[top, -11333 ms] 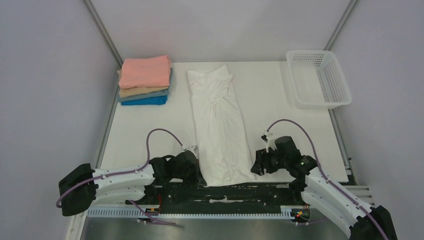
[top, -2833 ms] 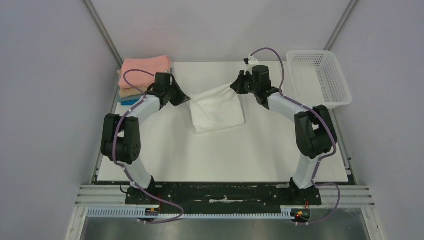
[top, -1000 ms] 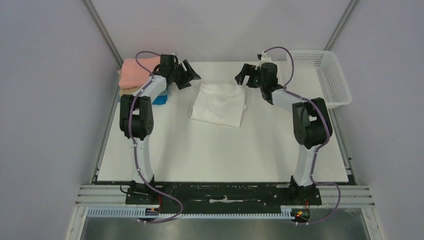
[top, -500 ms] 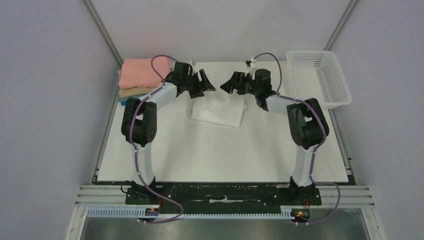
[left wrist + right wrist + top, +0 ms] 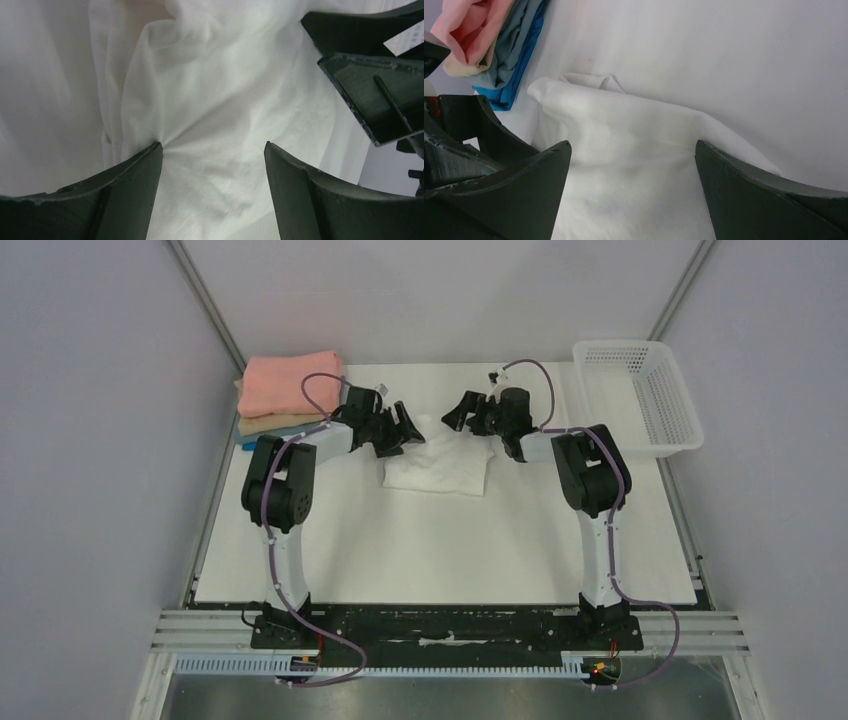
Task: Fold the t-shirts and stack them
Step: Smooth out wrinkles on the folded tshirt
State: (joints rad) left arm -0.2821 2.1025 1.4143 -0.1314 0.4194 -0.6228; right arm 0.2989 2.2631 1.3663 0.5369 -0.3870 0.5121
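Observation:
The white t-shirt (image 5: 440,465) lies folded into a rough rectangle on the table's far half. A stack of folded t-shirts (image 5: 288,400), salmon pink on top of tan, grey-blue and bright blue, sits at the far left. My left gripper (image 5: 408,430) is open over the white shirt's far left corner; its left fingertip (image 5: 150,155) presses a crease into the cloth (image 5: 220,100). My right gripper (image 5: 460,415) is open over the far right edge, the white cloth (image 5: 634,145) lying between its spread fingers. The stack (image 5: 494,45) shows at the right wrist view's upper left.
A white mesh basket (image 5: 635,395) stands at the far right corner. Metal frame posts (image 5: 205,300) rise at both far corners. Both arms stretch from the near edge to the table's far half, elbows raised.
Both grippers, having let go of the folded white shirt, are now at its far edge. The left jaws went from closed to wide open. The shirt stays put.

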